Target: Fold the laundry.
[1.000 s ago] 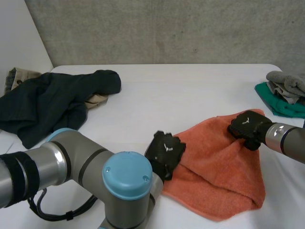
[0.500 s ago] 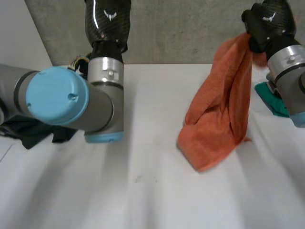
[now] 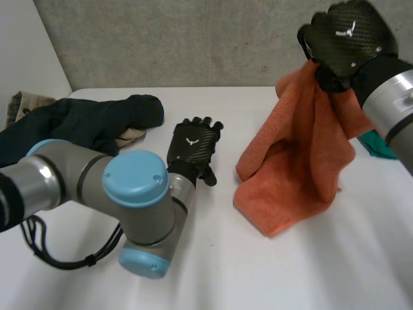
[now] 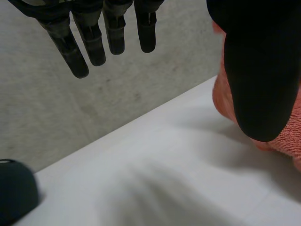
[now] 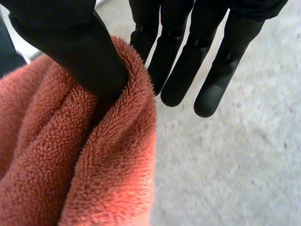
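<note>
An orange towel [image 3: 297,161] hangs from my right hand [image 3: 348,42], which is raised high at the right. Its lower folds hang over the white table [image 3: 271,278]. In the right wrist view my thumb [image 5: 70,52] pinches the towel's top edge [image 5: 70,165] against a finger while the other fingers stay straight. My left hand [image 3: 193,145] hovers over the middle of the table, open, a short way left of the towel and clear of it. In the left wrist view its fingers [image 4: 94,42] are straight and spread, with the towel [image 4: 289,148] just beyond the thumb.
A dark garment [image 3: 71,129] lies heaped at the table's far left over a beige cloth [image 3: 22,103]. A teal cloth [image 3: 381,145] lies at the right edge behind my right forearm. A grey wall runs behind the table.
My left hand let go of the towel's left side, swung up, and came back down open over the table's middle. My right hand lifted the towel from the table by its edge.
</note>
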### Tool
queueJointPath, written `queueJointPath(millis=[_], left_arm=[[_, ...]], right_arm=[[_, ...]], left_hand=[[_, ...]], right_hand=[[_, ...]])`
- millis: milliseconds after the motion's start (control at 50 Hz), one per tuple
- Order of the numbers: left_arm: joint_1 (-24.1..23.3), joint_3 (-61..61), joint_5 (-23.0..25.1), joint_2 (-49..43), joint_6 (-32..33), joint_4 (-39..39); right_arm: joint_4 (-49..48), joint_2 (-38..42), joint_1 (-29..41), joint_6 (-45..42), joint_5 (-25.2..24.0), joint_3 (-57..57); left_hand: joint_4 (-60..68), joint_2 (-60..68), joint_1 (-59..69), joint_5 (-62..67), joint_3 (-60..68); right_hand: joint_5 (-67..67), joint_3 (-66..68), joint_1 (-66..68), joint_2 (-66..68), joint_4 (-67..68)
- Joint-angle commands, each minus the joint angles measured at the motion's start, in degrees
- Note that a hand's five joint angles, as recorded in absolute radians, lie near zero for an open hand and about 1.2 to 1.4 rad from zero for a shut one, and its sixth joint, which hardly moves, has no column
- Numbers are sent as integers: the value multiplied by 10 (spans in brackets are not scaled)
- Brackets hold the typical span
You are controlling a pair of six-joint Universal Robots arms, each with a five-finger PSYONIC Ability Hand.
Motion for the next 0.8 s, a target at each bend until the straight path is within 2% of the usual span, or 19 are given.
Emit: queueJointPath(millis=[20, 100, 120, 160, 200, 260, 280, 340, 480, 560, 640, 720, 740, 780, 800], left_arm=[[6, 66, 79, -52, -57, -37], [3, 85, 156, -80, -125, -77], [-2, 91, 195, -89, -153, -95], [-3, 95, 227, -96, -179, -105], [-5, 100, 251, -102, -217, -110], [-2, 111, 240, -108, -255, -106], [0, 122, 226, -110, -278, -104], [7, 135, 198, -105, -311, -103], [49, 104, 153, -42, -306, -107], [69, 49, 125, 29, -264, -103], [102, -4, 91, 115, -179, -103], [118, -53, 70, 184, -65, -106], [117, -70, 67, 200, -9, -106], [117, -86, 65, 207, 48, -106], [117, -101, 64, 205, 108, -107]], right_arm=[[40, -88, 11, 28, -30, 9], [41, -117, 11, 42, -37, 17], [42, -120, 11, 43, -38, 21], [42, -120, 11, 43, -37, 24], [42, -119, 10, 43, -36, 31], [42, -118, 5, 43, -36, 43], [42, -118, 4, 44, -37, 46], [42, -118, 2, 43, -36, 57], [57, -109, 0, 40, -37, 58], [84, -60, -23, 33, -33, 44], [147, -9, -57, 2, -31, 17], [217, 44, -72, -49, -31, 1], [241, 64, -71, -75, -30, -4], [264, 86, -70, -108, -26, -5], [280, 105, -68, -137, -19, -7]], left_hand=[[-8, -6, -18, -2, -10], [15, 18, 6, 22, 14], [17, 19, 7, 24, 15], [29, 31, 19, 35, 27], [117, 120, 108, 124, 116], [274, 276, 264, 280, 272], [399, 402, 390, 406, 398], [652, 654, 642, 658, 650], [653, 655, 643, 659, 651], [653, 655, 643, 659, 651], [653, 655, 643, 659, 651], [653, 655, 643, 659, 651], [653, 655, 643, 659, 651], [653, 655, 643, 659, 651], [653, 655, 643, 659, 651]], right_hand=[[141, 113, 172, 127, 112], [141, 113, 172, 127, 112], [141, 113, 172, 127, 112], [141, 113, 172, 127, 112], [141, 113, 172, 127, 112], [141, 113, 172, 127, 112], [141, 113, 172, 127, 112], [141, 113, 172, 127, 112], [141, 113, 172, 127, 112], [141, 113, 172, 127, 112], [141, 113, 172, 127, 112], [141, 113, 172, 127, 112], [141, 113, 172, 127, 112], [141, 113, 172, 127, 112], [141, 113, 172, 127, 112]])
